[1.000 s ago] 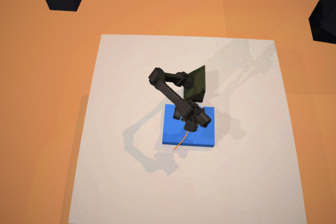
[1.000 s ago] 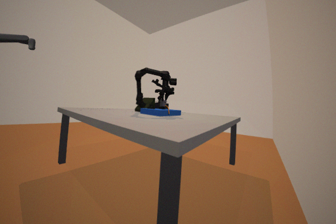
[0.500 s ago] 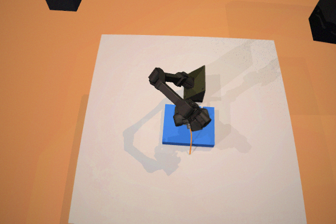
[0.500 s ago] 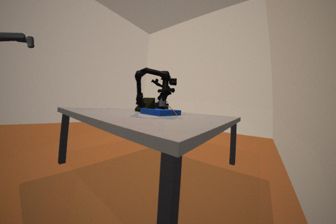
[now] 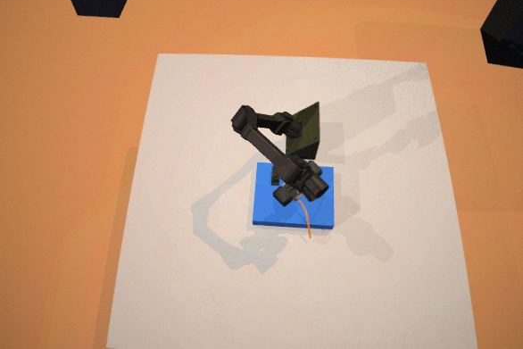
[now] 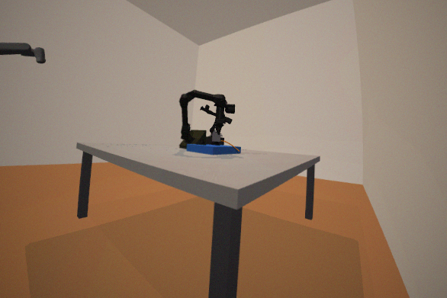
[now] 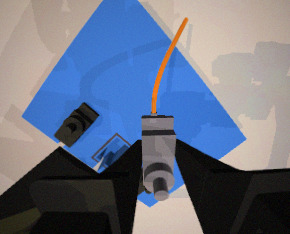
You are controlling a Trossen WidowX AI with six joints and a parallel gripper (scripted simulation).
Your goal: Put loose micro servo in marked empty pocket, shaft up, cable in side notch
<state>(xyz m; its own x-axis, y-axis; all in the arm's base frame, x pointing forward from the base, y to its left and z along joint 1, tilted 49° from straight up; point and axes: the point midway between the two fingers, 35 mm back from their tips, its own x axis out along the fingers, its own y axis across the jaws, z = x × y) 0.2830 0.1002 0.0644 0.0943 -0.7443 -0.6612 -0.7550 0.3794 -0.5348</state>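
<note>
Arm over the blue deck, micro servo clamped in the end effector above it.

The white tabletop (image 5: pixel 187 269) carries the blue deck (image 5: pixel 268 215), and the black arm (image 5: pixel 263 144) reaches over it from its olive base (image 5: pixel 308 126). The top view shows the whole layout, but there the arm hides the servo body, leaving only the orange cable (image 5: pixel 306 217) trailing off the deck's near edge. The exterior view shows the end effector (image 6: pixel 216 136) pointing down just above the deck. Only the wrist view shows the grip: the end effector (image 7: pixel 158 167) is closed on the grey micro servo (image 7: pixel 158 150), held between its dark fingers, shaft end toward the camera and cable running away. To its left on the deck are the outlined pocket (image 7: pixel 112 150) and, farther left, a seated black servo (image 7: pixel 76 124).
</note>
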